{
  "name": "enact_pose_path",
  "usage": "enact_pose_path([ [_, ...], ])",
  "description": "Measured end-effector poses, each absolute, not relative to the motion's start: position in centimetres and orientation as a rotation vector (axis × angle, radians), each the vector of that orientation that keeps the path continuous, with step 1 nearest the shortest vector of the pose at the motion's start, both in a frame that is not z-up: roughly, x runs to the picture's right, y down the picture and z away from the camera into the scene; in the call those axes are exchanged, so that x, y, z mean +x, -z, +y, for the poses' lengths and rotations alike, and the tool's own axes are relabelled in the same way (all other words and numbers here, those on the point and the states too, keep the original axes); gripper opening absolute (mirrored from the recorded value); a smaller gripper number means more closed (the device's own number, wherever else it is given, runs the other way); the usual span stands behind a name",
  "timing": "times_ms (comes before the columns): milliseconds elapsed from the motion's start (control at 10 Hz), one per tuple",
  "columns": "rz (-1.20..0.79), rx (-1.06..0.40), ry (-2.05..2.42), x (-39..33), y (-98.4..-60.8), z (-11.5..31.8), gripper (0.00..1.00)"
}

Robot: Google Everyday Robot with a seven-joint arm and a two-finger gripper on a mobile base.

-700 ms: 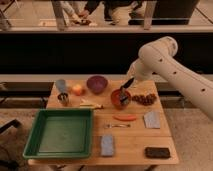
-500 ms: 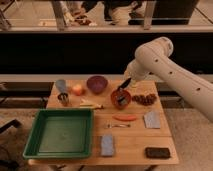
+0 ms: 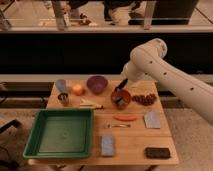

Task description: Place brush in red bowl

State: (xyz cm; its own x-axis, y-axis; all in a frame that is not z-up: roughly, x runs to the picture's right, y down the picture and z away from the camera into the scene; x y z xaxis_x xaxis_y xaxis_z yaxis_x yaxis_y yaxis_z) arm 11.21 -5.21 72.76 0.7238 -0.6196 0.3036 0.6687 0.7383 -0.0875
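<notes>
I am looking across the tabletop [image 3: 135, 142] from its near edge. At the front right a flat black block [image 3: 157, 152] is lying, and a blue-grey pad [image 3: 107, 145] is sitting near the front middle. The green tray [image 3: 33, 137] is taking up the near left part. Just behind the pad a thin silvery utensil [image 3: 118, 126] is lying crosswise, with an orange carrot-like piece [image 3: 125, 118] behind it and a grey rectangular pad [image 3: 152, 120] to their right.

Farther back, the red bowl [image 3: 128, 95] is standing right of centre, and the brush [image 3: 119, 101] is showing as a dark shape inside it, leaning up to the right toward the hand. A bunch of dark grapes [image 3: 145, 99] is lying just beside the bowl on its right. To the left I am seeing a pale banana-like item [image 3: 91, 105], a metal cup [image 3: 64, 99], a peach-coloured fruit [image 3: 78, 90], the purple bowl [image 3: 96, 84] and a blue-grey cup [image 3: 61, 85].

The hand [image 3: 122, 85] is hanging well above the red bowl's far rim, pointing down into it. I cannot tell whether it is open or closed. The white arm [image 3: 165, 75] is reaching in from the right.
</notes>
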Motion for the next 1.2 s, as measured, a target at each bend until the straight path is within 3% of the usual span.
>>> enact_pose_path([
  [1200,-0.173,-0.157,0.788,9.4,-73.4,-7.4,0.0],
])
